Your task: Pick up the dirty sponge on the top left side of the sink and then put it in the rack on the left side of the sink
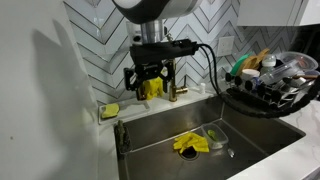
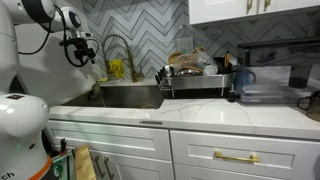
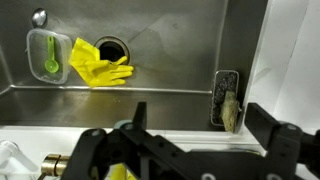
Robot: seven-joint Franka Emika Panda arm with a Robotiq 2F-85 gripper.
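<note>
Herringbone grey tiles covered the wall behind a white countertop (image 2: pixel 200 112), with white cabinets (image 2: pixel 120 145) below it. Set into the countertop was the sink (image 1: pixel 255 140), a big rectangular steel basin. Over its far edge hung the robot arm (image 1: pixel 150 15), and its gripper (image 1: pixel 150 85) pointed down near the far left corner of the basin; it showed also in an exterior view (image 2: pixel 82 55) and in the wrist view (image 3: pixel 195 108). In the wrist view the jaws stood wide apart and nothing was between them, so the pincer was released.

To the right of the sink stood a large steel dish rack (image 1: pixel 270 85) full of dishes, seen also at (image 2: pixel 195 78). A brass-gold faucet (image 2: pixel 115 50) rose at the far edge, just beside the gripper.

On the basin floor lay a bright yellow rubber glove (image 1: pixel 190 143), touching the drain (image 3: pixel 110 48) in the wrist view (image 3: pixel 97 65). Just to the right of it was a small clear plastic container with a green spoon (image 1: pixel 213 134) inside.

The rack (image 3: pixel 227 85), a narrow steel holder, hung on the left wall of the sink, also visible at (image 1: pixel 122 135). The dirty sponge (image 3: pixel 231 113), dull olive-brown, sat inside this rack, well apart from the open fingers (image 3: pixel 140 112). A small yellow-green object (image 1: pixel 110 109) lay on the counter at the far left corner; what it was I cannot tell.
</note>
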